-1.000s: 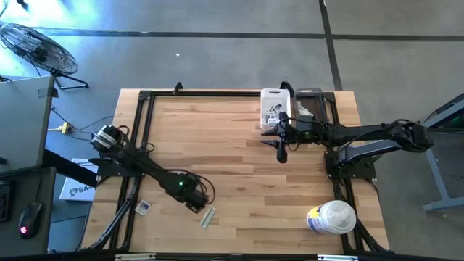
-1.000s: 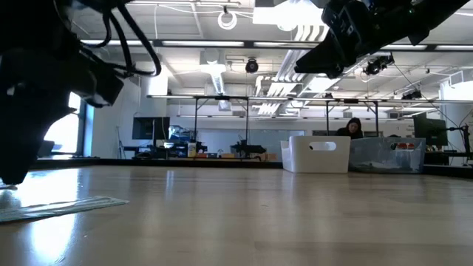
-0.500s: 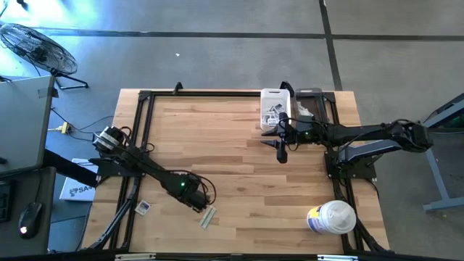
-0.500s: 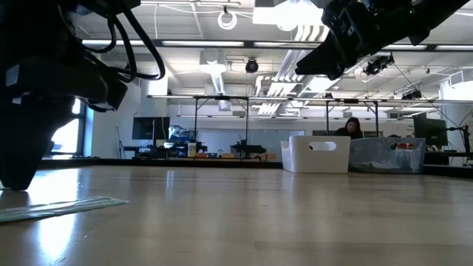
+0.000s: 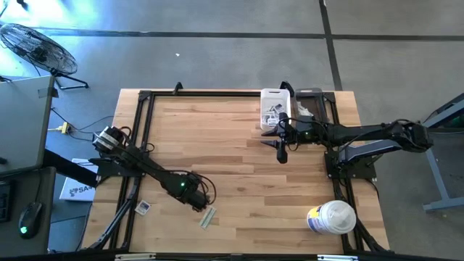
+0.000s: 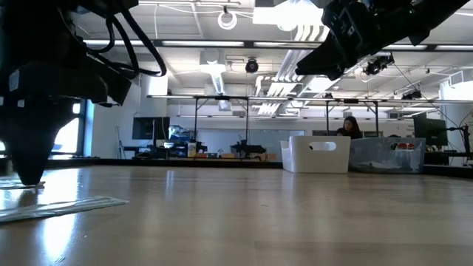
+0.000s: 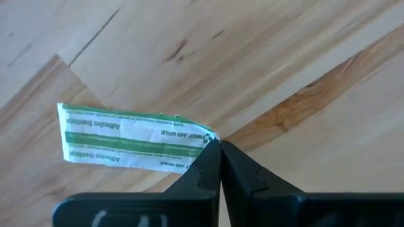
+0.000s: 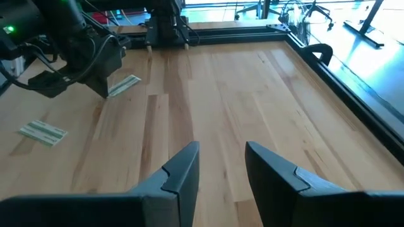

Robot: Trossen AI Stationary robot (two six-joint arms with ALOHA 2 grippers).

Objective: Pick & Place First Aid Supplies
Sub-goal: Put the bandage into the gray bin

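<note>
My left gripper (image 7: 219, 146) is pinched fully shut on the corner of a green-striped strip packet (image 7: 129, 137) at the near-left part of the surface (image 5: 239, 167), the strip's long axis running sideways away from the fingertips. My right gripper (image 8: 221, 165) hovers open near the white bin (image 5: 275, 106) at the far edge, so I judge the carry must run diagonally across to it.

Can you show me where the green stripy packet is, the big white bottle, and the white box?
green stripy packet (image 7: 126, 137): left wrist view, middle of its printed face.
big white bottle (image 5: 335, 215): high view, its round white top.
white box (image 6: 319, 155): low view, its front wall.
</note>
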